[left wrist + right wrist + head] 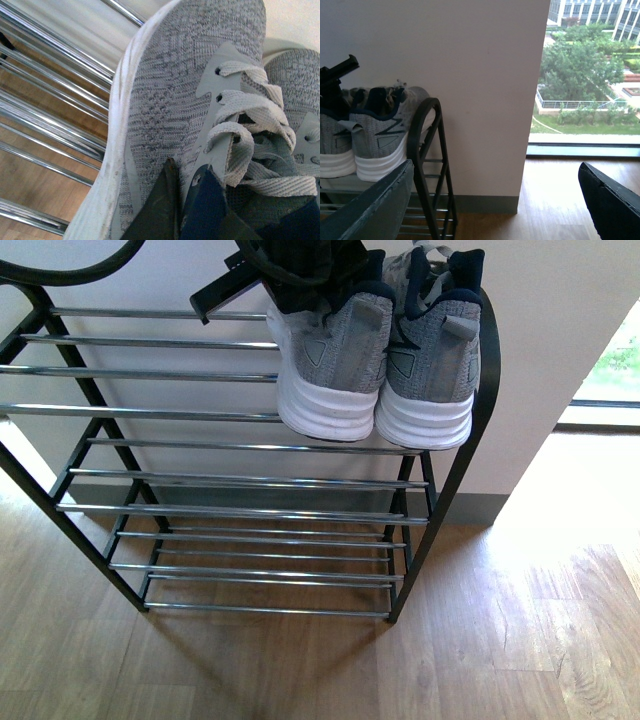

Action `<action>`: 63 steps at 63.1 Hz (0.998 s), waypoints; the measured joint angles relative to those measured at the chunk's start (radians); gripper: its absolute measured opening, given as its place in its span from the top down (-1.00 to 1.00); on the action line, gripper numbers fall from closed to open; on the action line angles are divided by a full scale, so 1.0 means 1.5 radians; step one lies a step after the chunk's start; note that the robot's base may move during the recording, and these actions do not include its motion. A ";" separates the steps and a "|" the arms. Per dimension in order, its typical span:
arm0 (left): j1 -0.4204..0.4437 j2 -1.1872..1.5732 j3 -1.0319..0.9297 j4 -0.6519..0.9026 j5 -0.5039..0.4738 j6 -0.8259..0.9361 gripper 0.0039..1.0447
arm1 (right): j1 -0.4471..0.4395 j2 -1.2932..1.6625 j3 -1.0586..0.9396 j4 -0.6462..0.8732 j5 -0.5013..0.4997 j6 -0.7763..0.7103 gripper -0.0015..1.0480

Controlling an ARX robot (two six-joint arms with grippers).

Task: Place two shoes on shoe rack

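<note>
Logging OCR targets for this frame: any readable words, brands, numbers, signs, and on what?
No readable text in any view.
Left sneaker and right sneaker: heel triangle emblems, no letters legible.
Right sneaker's side mark: angular stripe logo, not readable as letters.

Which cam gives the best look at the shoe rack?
Front view: the shoe rack shows nearly whole, every tier visible. Left wrist catches only a few chrome bars behind the sneaker. Right wrist shows one arched side frame and some bar ends.

Pair of grey sneakers [377, 145] atop shoe rack [446, 170]
</note>
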 joint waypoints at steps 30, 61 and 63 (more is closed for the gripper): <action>0.004 -0.194 -0.115 -0.010 0.061 0.143 -0.86 | 0.000 0.000 0.000 0.000 0.000 0.000 -0.82; 0.145 -0.531 -0.711 0.751 -0.084 0.609 0.33 | 0.000 0.000 0.000 0.000 0.000 0.000 -0.82; 0.153 -0.547 -0.738 0.759 -0.073 0.616 0.44 | 0.000 0.000 0.000 0.000 0.000 0.000 -0.82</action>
